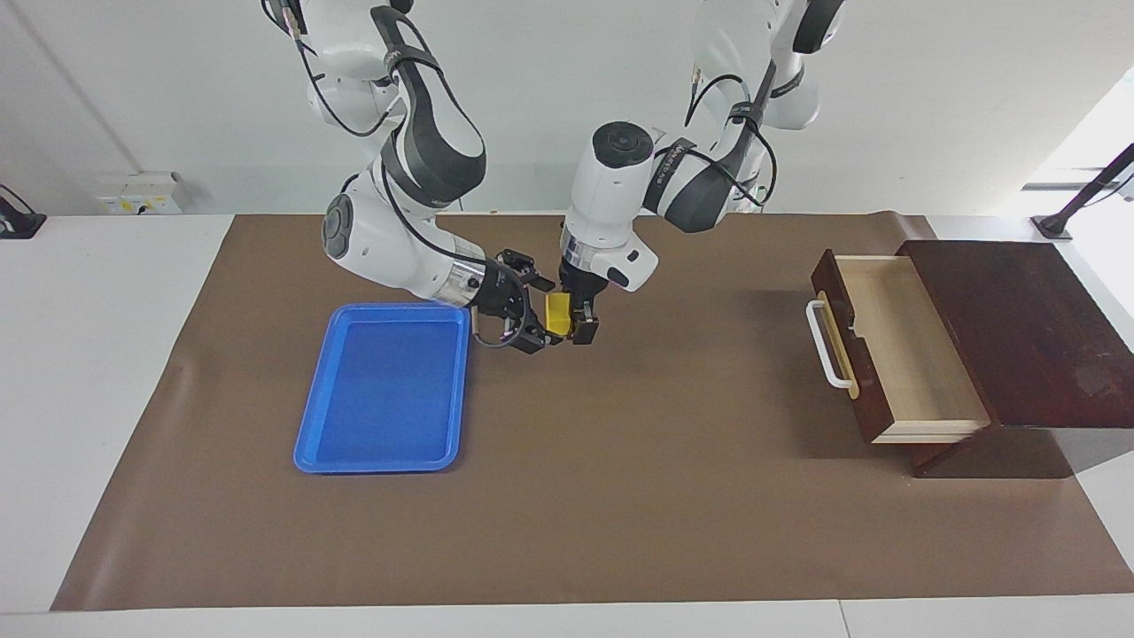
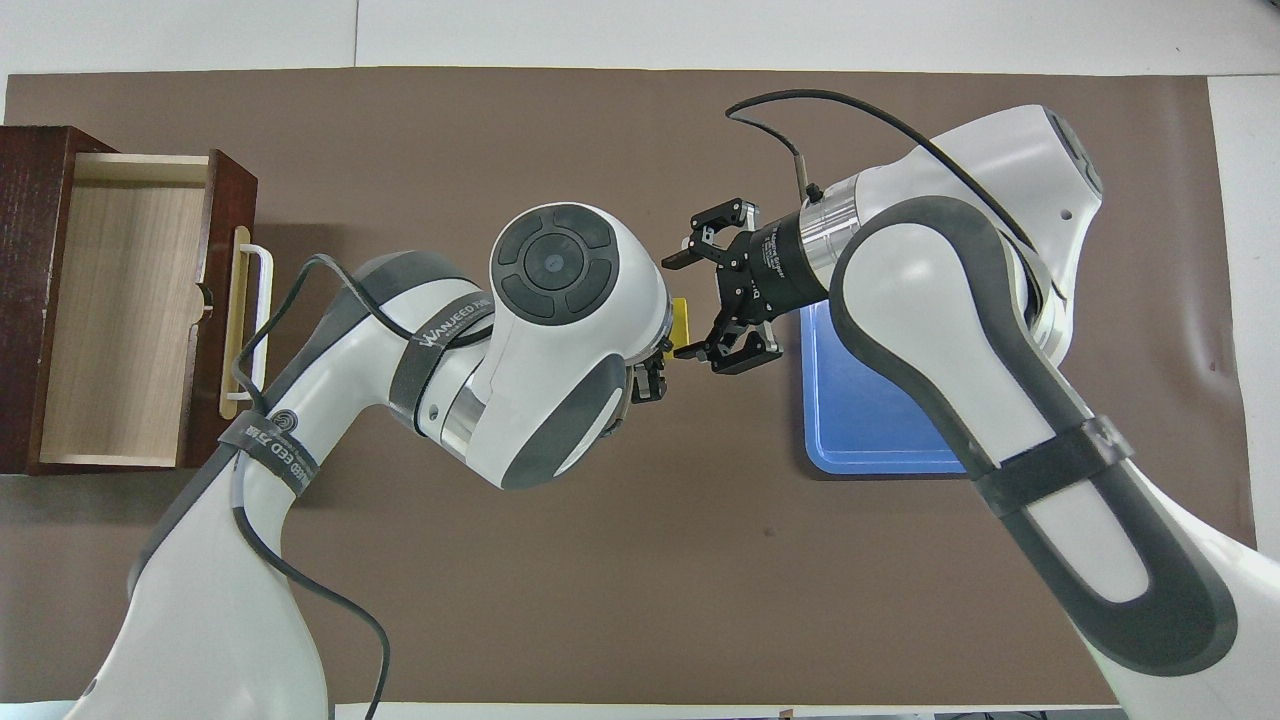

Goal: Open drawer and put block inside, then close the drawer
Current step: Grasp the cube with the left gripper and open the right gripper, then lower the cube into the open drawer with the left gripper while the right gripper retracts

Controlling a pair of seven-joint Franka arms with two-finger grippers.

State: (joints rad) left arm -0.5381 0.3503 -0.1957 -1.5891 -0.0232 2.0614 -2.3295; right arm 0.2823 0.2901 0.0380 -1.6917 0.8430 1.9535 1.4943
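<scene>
The yellow block (image 1: 557, 315) is held above the brown mat, beside the blue tray's corner nearest the robots. My left gripper (image 1: 568, 333) points down and is shut on the block. My right gripper (image 1: 534, 312) reaches in sideways, open, its fingers spread on either side of the block. In the overhead view the block (image 2: 681, 322) shows as a thin yellow strip between the left gripper (image 2: 652, 378) and the right gripper (image 2: 700, 303). The drawer (image 1: 904, 346) is pulled open at the left arm's end of the table and its pale wood interior (image 2: 120, 320) is empty.
The blue tray (image 1: 385, 385) lies empty on the mat toward the right arm's end and is partly covered by the right arm in the overhead view (image 2: 860, 420). The drawer's white handle (image 1: 824, 346) faces the middle of the table. The dark wooden box (image 1: 1019, 328) holds the drawer.
</scene>
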